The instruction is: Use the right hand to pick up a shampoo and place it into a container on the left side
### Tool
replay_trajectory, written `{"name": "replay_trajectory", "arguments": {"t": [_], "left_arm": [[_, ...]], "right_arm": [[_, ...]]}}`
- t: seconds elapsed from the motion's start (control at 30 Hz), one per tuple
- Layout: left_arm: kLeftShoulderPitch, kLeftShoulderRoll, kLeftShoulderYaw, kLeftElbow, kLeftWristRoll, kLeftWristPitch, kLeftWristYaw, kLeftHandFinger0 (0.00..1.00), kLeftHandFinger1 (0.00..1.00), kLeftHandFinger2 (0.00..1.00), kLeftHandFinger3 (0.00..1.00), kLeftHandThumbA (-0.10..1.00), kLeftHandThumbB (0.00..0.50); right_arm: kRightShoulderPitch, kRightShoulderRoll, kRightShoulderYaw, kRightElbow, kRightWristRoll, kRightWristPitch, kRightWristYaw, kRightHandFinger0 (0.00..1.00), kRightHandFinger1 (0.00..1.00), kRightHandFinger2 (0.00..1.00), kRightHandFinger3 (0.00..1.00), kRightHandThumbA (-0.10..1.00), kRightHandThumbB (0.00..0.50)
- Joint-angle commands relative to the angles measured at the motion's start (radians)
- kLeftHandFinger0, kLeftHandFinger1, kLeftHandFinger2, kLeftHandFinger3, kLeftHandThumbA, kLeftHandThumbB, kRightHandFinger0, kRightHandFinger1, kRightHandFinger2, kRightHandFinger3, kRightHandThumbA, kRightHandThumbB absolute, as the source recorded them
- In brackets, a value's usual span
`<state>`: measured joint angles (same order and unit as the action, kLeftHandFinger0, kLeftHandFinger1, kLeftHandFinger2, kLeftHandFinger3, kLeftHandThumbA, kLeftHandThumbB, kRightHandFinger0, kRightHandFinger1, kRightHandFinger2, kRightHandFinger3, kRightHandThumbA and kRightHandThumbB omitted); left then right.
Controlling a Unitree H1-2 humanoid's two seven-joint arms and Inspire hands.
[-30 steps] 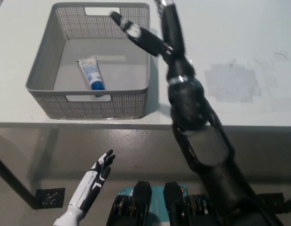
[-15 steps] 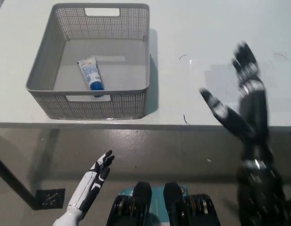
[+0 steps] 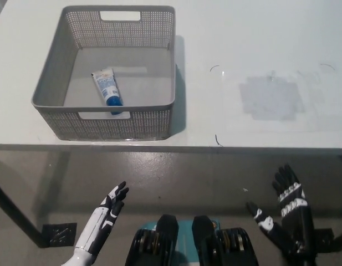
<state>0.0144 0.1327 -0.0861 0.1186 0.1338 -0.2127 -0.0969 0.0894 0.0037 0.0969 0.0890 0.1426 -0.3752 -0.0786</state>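
A white shampoo tube with a blue cap (image 3: 107, 87) lies flat on the floor of the grey mesh basket (image 3: 54, 119), which stands on the left part of the white table (image 3: 259, 44). My black right hand (image 3: 284, 216) hangs below the table's front edge at the lower right, open with fingers spread and nothing in it. My white left hand (image 3: 104, 216) rests low at the lower left, open and holding nothing, also below the table.
A faint grey rectangular patch (image 3: 270, 98) marks the table's right half. The table's front edge (image 3: 215, 147) runs across the picture above both hands. Below it is grey floor, with a dark table leg (image 3: 15, 213) at the far left.
My right arm drew back from over the basket, swung right across the table and dropped below its front edge. The tube stays in the basket. The left hand barely moved.
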Motion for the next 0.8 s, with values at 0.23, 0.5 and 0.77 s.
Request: {"name": "replay_trajectory", "arguments": {"t": [0.23, 0.5, 0.77], "left_arm": [[0.023, -0.023, 0.039, 0.006, -0.024, -0.070, 0.033, 1.00, 1.00, 1.00, 1.00, 1.00, 0.196], [0.036, -0.027, 0.046, 0.018, -0.016, -0.075, 0.033, 1.00, 1.00, 1.00, 1.00, 1.00, 0.205], [0.034, -0.025, 0.047, 0.033, -0.025, -0.094, 0.034, 1.00, 1.00, 1.00, 1.00, 1.00, 0.182]], "right_arm": [[-0.024, 0.000, -0.017, 0.078, 0.037, -0.045, 0.087, 1.00, 1.00, 1.00, 1.00, 0.96, 0.200], [-0.024, 0.005, -0.014, 0.100, 0.032, -0.043, 0.109, 1.00, 1.00, 1.00, 1.00, 0.90, 0.195], [-0.037, 0.005, -0.016, 0.113, 0.036, -0.038, 0.126, 1.00, 1.00, 1.00, 1.00, 0.90, 0.194]]}}
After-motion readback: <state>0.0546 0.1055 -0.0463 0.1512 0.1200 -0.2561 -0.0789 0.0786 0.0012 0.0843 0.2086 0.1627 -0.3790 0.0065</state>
